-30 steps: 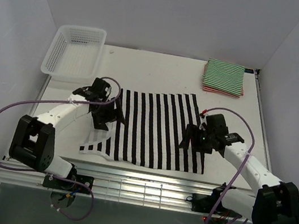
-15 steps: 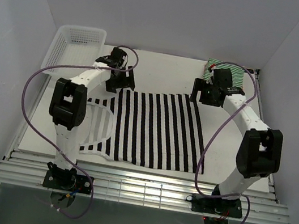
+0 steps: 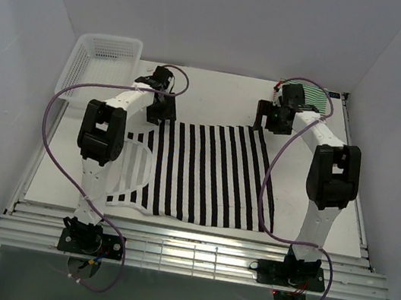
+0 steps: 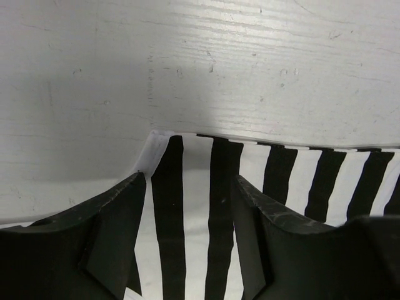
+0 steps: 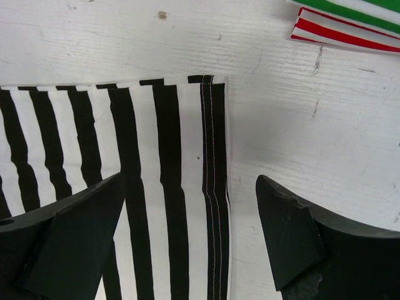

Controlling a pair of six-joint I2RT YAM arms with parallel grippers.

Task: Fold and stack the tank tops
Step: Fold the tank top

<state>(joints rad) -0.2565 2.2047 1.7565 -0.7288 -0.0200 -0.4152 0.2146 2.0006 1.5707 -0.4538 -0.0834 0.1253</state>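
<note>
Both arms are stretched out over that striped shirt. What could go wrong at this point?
The left fingers straddle only the far corner of the black-and-white top; closing there might catch just the hem, which could slip out on lifting.
The right fingers stand open at the other far corner, one over bare table, so that grip may be thin, giving a crooked fold.
The folded stack lies close beside them; a swing could nudge it.

a white mesh basket [image 3: 71,74] stands at the far left corner of the table [image 3: 217,95], its long side along the left wall [image 3: 17,50]. the table top is white painted wood with small scratches and marks. metal rails [image 3: 183,253] run along its near edge
</note>
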